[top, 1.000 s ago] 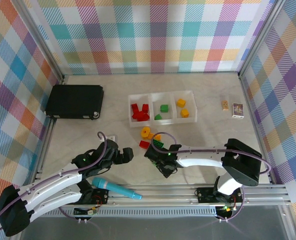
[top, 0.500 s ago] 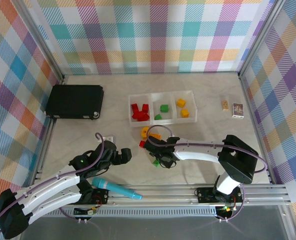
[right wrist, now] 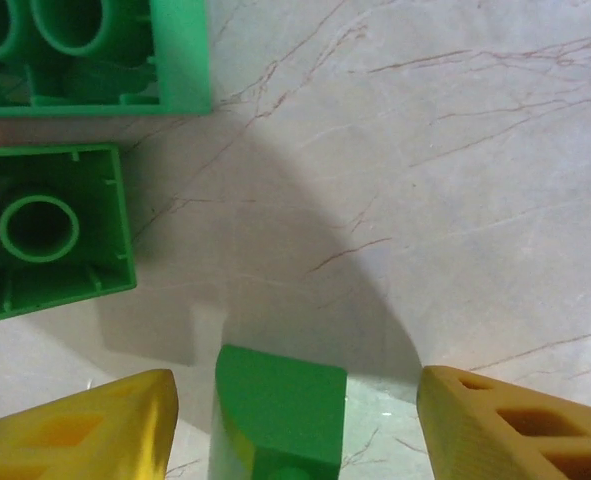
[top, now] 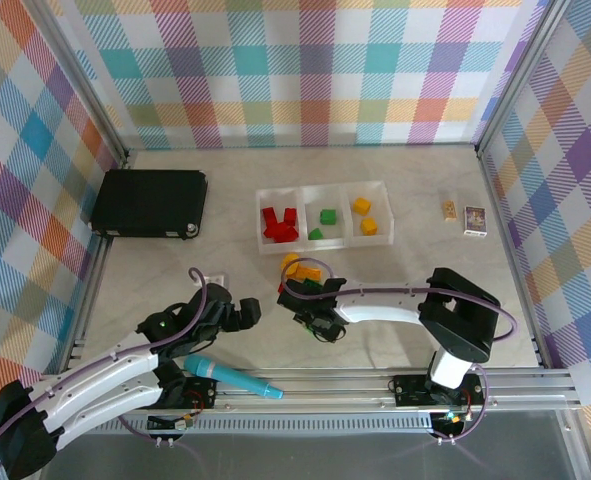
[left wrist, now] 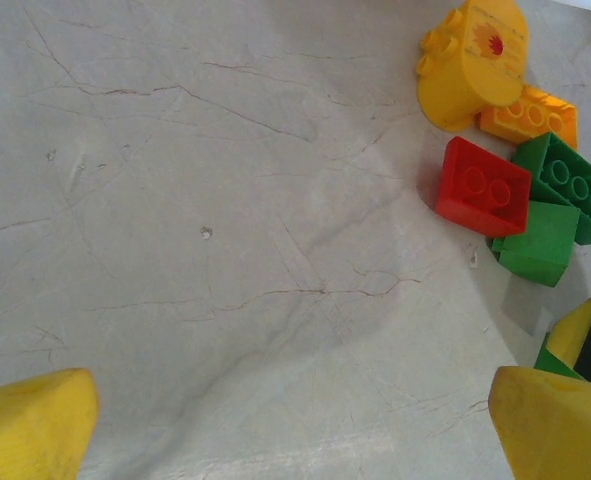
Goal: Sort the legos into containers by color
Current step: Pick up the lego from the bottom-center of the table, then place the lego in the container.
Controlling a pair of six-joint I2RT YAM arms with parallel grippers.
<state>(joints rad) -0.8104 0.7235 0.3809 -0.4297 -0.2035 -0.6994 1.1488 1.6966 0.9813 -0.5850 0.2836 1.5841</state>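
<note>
Black case (top: 150, 202) sits far left, teal marker (top: 233, 377) by the bases, two cards (top: 463, 215) right. Three containers (top: 320, 186) hold two greens, two yellows and heaped reds. Just before them lie loose legos (left wrist: 520, 180): six. The right gripper (right wrist: 293, 420) jaws straddle one green brick (right wrist: 275, 385), not pinching. The left gripper (left wrist: 295, 430) gapes wide.

top: overhead, looks down on whole table (top: 425, 250) | wrists: close, facing down | shared: loose legos (left wrist: 483, 187)
</note>
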